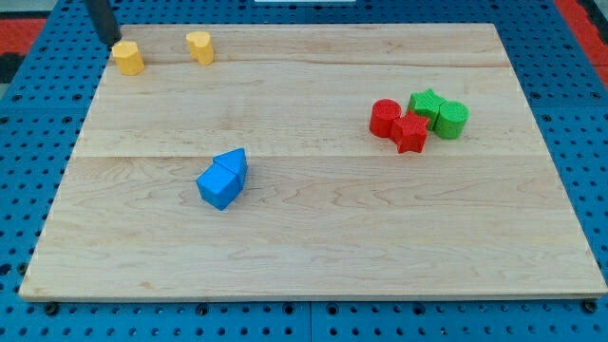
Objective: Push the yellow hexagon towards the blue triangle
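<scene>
My tip (113, 41) is at the view's top left corner of the wooden board (313, 237), just above and left of a yellow hexagon block (127, 57), touching or almost touching its upper left side. A second yellow block (199, 47), whose shape I cannot make out, sits to the right of it. The blue triangle (234, 161) lies left of the board's middle, pressed against a blue cube-like block (218, 187) just below and left of it. The triangle is well below and to the right of the hexagon.
At the view's right is a tight cluster: a red cylinder (385, 118), a red star (410, 133), a green star (427, 103) and a green cylinder (452, 120). A blue pegboard (28, 190) surrounds the board.
</scene>
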`<move>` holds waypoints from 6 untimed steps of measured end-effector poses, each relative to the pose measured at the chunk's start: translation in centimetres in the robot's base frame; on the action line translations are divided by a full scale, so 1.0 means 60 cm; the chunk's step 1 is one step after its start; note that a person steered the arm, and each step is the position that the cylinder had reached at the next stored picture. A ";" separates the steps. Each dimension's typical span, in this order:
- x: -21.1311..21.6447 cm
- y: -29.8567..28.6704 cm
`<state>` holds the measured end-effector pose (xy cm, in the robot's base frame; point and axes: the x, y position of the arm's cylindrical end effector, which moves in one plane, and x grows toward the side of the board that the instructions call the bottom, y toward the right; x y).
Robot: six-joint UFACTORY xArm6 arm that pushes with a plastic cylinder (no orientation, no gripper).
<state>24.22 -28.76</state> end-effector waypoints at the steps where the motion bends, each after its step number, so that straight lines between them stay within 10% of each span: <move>1: 0.099 0.100; 6: 0.105 0.177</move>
